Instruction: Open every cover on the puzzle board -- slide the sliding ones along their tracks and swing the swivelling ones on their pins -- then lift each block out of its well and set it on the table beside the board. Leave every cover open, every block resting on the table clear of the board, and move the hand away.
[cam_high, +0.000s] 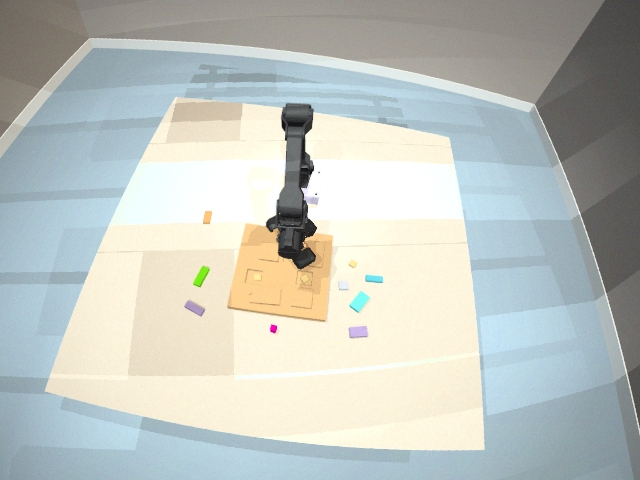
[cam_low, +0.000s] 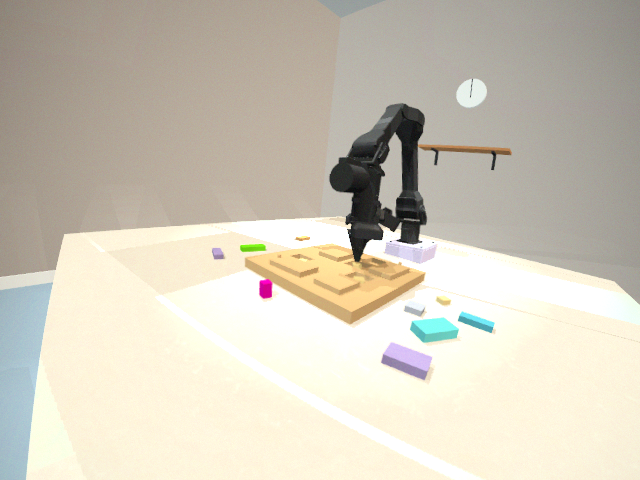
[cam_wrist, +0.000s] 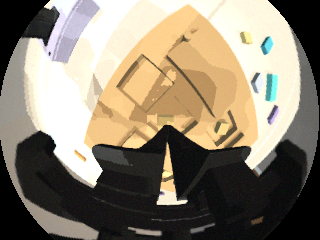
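The wooden puzzle board (cam_high: 237, 297) (cam_low: 305, 288) lies flat. Raised covers show at its front left (cam_high: 266, 295) (cam_low: 293, 265), front right (cam_high: 302, 299) (cam_low: 337, 282) and back left (cam_low: 334, 253). Another cover (cam_low: 388, 269) is at the back right. A yellow block (cam_high: 257, 277) lies in the left well, and a second yellow block (cam_high: 304, 278) (cam_wrist: 221, 128) in the right well. A third yellow block (cam_wrist: 165, 119) shows just beyond the fingertips. My gripper (cam_low: 357, 259) (cam_wrist: 167, 128) is shut and empty, pointing down low over the board's back half. Whether it touches is unclear; the arm hides this area from above.
Right of the board lie a small yellow block (cam_high: 353, 264), a grey block (cam_high: 343, 285), a blue bar (cam_high: 374, 279), a turquoise block (cam_high: 359, 301) and a purple block (cam_high: 358, 331). A magenta block (cam_high: 273, 328) is in front; green (cam_high: 201, 276), purple (cam_high: 194, 307) and orange (cam_high: 207, 217) blocks are left.
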